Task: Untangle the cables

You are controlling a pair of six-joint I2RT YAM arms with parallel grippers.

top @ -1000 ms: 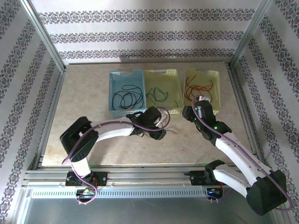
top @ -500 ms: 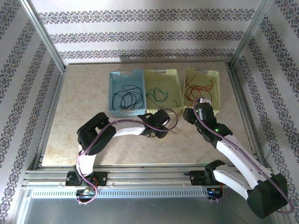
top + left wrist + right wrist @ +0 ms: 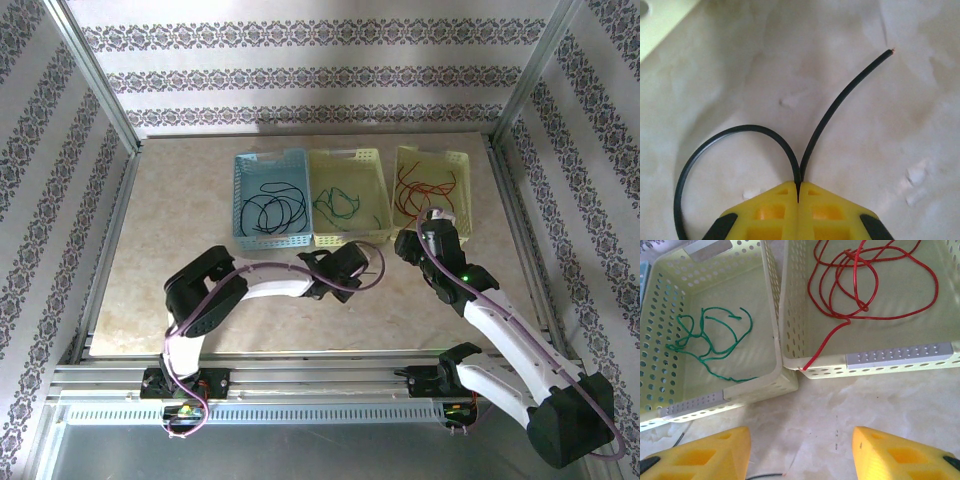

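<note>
A: Okay, left gripper [image 3: 798, 194]?
B: Clamped tight on a bend of the loose black cable [image 3: 840, 102] lying on the table [image 3: 900, 150]. Probably headed for the blue basket [image 3: 241, 200].
A: Right gripper [image 3: 797, 452]?
B: Half open, empty, parked facing the sorted green cable [image 3: 710, 342] and red cable [image 3: 860, 287].
A: Anything hidden?
B: The black cable's loop runs off frame, so I can't tell its length.

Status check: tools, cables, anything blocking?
Left tool shut on black cable, low over table. Right tool open, empty. Red cable, green cable lie in baskets. Nothing blocking.
</note>
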